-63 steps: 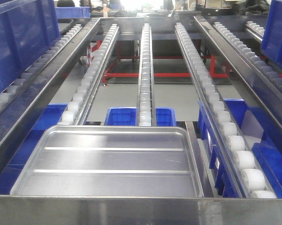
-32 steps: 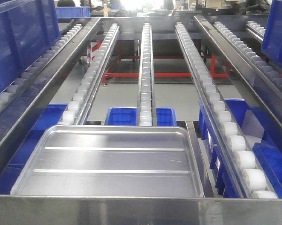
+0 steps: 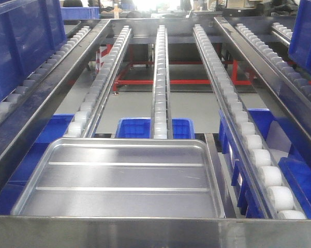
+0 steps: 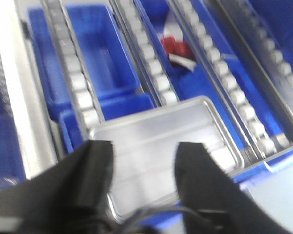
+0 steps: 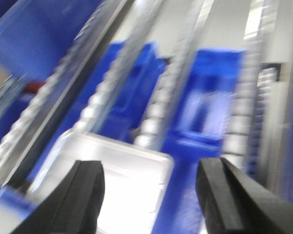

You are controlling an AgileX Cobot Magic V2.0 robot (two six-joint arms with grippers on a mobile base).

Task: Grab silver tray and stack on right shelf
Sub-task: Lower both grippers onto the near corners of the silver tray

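Evidently both grippers are empty: the left gripper (image 4: 144, 180) hangs with its black fingers (image 4: 100, 178) spread wide above the near part of the silver tray (image 4: 161, 144), and the right gripper (image 5: 151, 197) gapes even wider over the tray's other end, though that view is blurred. Such a spread suits taking the low rim from either side, and a broad shallow tray likely wants both arms to keep it level. It lies flat, ridges up, at the near end of the roller rails (image 3: 160, 88), its edge against the steel front lip (image 3: 155, 232), which I judge stops it rolling off. Blue bins (image 3: 145, 126) sit underneath, on a lower level
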